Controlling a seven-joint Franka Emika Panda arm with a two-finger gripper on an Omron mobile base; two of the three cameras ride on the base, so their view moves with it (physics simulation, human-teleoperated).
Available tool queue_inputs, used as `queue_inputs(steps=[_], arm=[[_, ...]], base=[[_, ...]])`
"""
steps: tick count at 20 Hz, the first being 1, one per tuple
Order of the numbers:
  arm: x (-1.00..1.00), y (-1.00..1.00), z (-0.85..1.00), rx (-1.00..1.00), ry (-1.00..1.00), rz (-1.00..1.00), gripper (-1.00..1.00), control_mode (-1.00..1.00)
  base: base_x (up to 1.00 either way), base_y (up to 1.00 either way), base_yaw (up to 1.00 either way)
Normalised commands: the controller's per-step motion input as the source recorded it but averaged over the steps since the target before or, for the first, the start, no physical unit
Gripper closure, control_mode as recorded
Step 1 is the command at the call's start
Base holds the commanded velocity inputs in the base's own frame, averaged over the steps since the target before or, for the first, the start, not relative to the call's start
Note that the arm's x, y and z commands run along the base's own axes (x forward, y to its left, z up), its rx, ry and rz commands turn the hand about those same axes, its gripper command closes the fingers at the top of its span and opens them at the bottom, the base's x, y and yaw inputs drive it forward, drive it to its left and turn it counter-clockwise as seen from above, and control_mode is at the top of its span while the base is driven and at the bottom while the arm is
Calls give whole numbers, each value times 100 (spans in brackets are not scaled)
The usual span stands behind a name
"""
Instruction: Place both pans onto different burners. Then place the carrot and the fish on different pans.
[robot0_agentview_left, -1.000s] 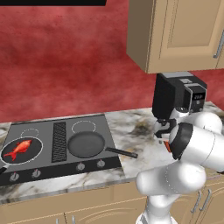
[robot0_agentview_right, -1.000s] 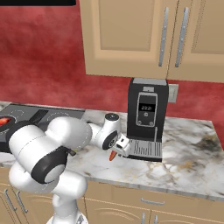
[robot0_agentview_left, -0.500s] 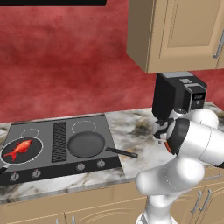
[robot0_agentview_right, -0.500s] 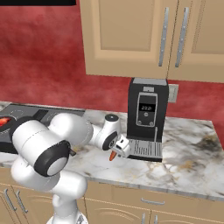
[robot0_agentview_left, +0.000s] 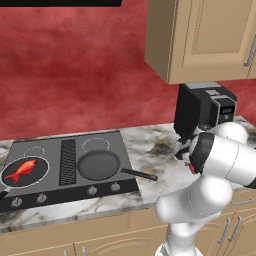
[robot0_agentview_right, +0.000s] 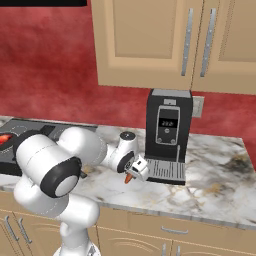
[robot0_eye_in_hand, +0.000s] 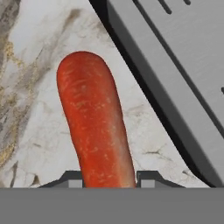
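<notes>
My gripper (robot0_eye_in_hand: 109, 179) hangs low over the marble counter beside the coffee machine, its two fingertips pressed against the sides of the orange-red carrot (robot0_eye_in_hand: 94, 122). From the right base view the carrot (robot0_agentview_right: 129, 177) pokes down out of the gripper (robot0_agentview_right: 135, 170). On the cooktop (robot0_agentview_left: 65, 195) stand both pans: the left pan (robot0_agentview_left: 10, 181) holds the red-orange fish (robot0_agentview_left: 22, 170), and the right pan (robot0_agentview_left: 98, 165) is bare, its handle pointing right. The two rear burners (robot0_agentview_left: 96, 144) are uncovered.
A black coffee machine (robot0_agentview_right: 167, 130) stands just right of the gripper, its grey drip tray (robot0_eye_in_hand: 175, 65) close to the carrot. Wooden cabinets (robot0_agentview_right: 150, 45) hang above. Marble counter (robot0_agentview_right: 220, 170) stretches to the right, and my own arm lies between the gripper and the cooktop.
The jaws have drawn in from wide open onto the carrot. The arm has shifted slightly, and the pans have stayed where they were.
</notes>
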Motion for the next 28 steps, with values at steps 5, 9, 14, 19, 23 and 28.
queue_inputs(steps=[5, 9, 14, 19, 23, 28], arm=[[-4, 0, 9, 3, 0, 0, 100, -100], [-27, 9, 38, 6, 0, 0, 100, -100], [-37, 6, 63, 7, 0, 0, 100, -100], [-27, 24, 69, 5, 0, 2, 100, -100], [-25, 54, 53, 0, 0, 4, 100, -100], [-37, 51, 56, -2, -1, 6, 100, -100]], base=[[0, 0, 0], [0, 0, 0], [0, 0, 0], [0, 0, 0], [0, 0, 0], [0, 0, 0]])
